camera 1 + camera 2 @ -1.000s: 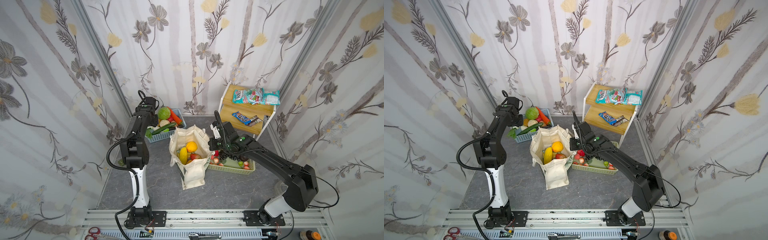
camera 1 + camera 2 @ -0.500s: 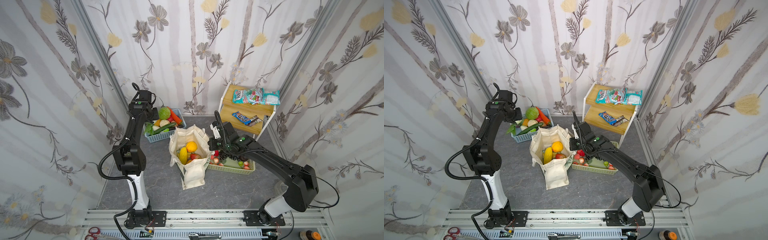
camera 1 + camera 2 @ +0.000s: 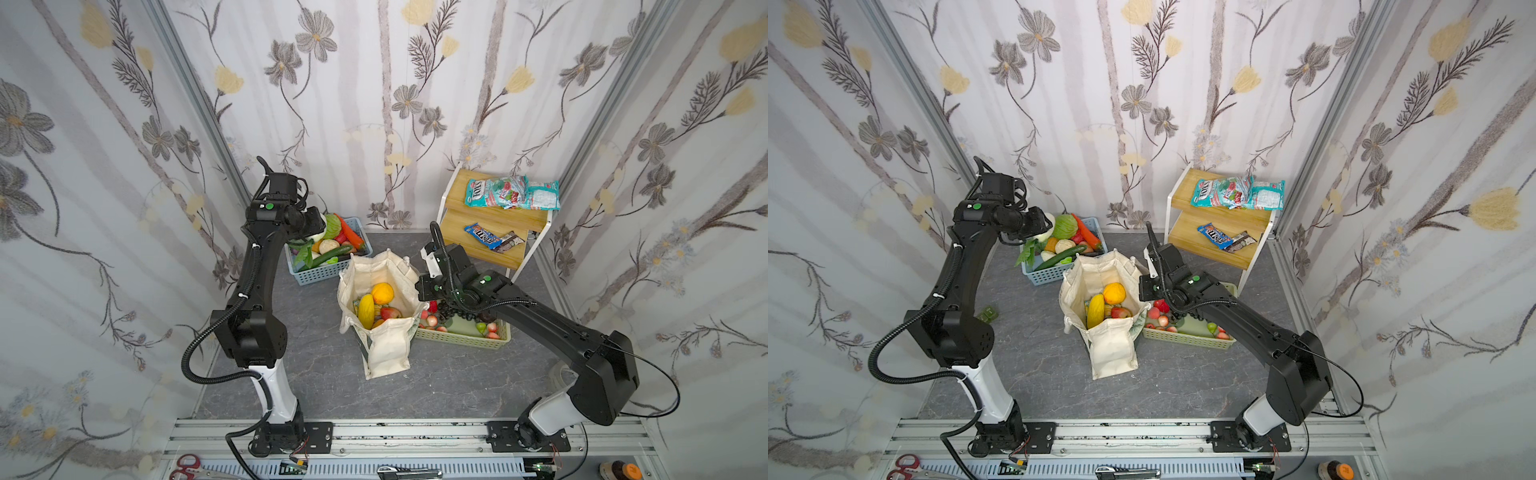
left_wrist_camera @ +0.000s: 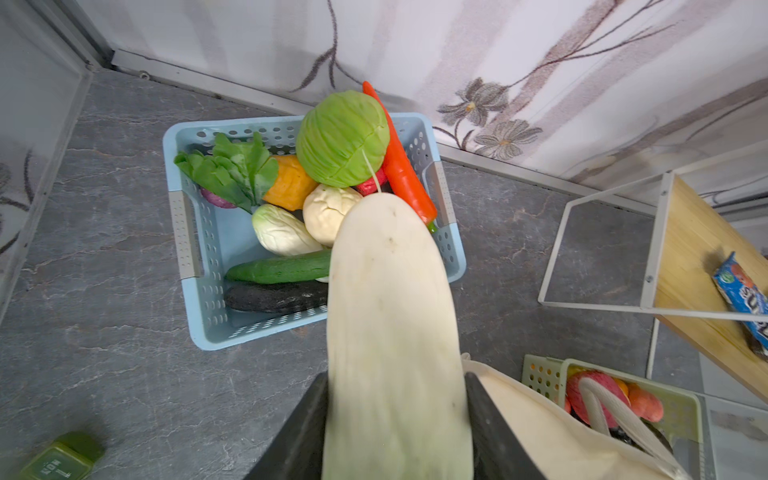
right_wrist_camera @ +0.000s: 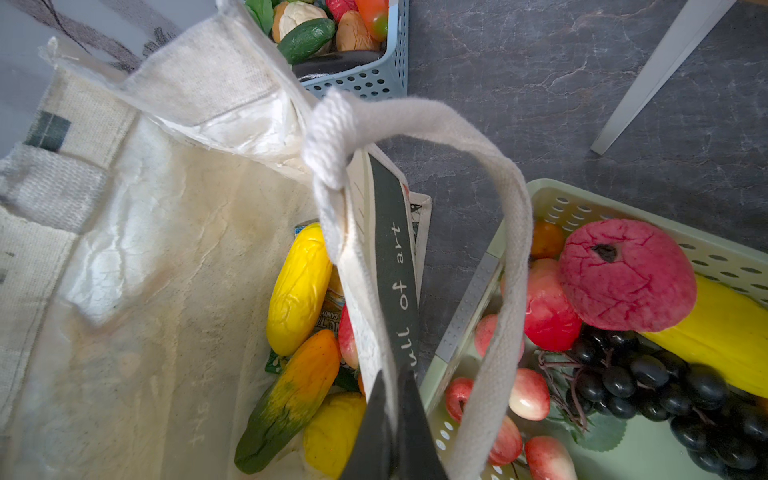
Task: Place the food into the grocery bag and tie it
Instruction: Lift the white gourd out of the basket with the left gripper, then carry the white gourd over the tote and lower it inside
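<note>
My left claw [image 4: 395, 388] has just risen out of the blue basket [image 4: 208, 299], which stands just beyond the grocery bag [image 3: 387, 349] on its left. It grips the pale white-green vegetable [image 4: 390, 299] near one end, jaws pressed on both flanks. A second ago it was down among the produce. Now the vegetable hangs clear above that basket, so I judge the pick done and the carry to the bag next.

My right claw [image 5: 392, 401] is clamped tight on the bag's right rim, holding the mouth open. Inside the bag lie the round orange [image 3: 382, 293], the yellow oblong fruit [image 3: 366, 311] and the snack packet [image 5: 330, 309] underneath. The blue basket holds a cabbage [image 4: 343, 139], a cucumber [image 4: 278, 270] and more. The pale green basket [image 3: 461, 338], touching the bag's right side, carries red fruit and black grapes [image 5: 648, 374].
</note>
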Controlling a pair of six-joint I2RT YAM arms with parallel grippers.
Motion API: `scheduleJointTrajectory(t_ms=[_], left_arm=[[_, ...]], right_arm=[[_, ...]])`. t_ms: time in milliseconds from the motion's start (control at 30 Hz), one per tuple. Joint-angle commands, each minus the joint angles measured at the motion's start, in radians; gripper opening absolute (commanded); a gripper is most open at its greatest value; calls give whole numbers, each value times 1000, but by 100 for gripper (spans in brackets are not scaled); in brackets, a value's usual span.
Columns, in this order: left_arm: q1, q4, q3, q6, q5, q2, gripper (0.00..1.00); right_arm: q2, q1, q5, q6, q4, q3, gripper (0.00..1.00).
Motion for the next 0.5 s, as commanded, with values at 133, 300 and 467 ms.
scheduleJointTrajectory(t_ms=[133, 300, 467], left_arm=[[-33, 116, -146, -50, 119, -141, 43], [-65, 177, -246, -72, 192, -233, 43], [-119, 205, -320, -75, 213, -311, 43]], right_arm=[[-9, 0, -21, 28, 47, -11, 0], [-11, 0, -29, 35, 50, -13, 0], [-11, 2, -38, 40, 57, -12, 0]])
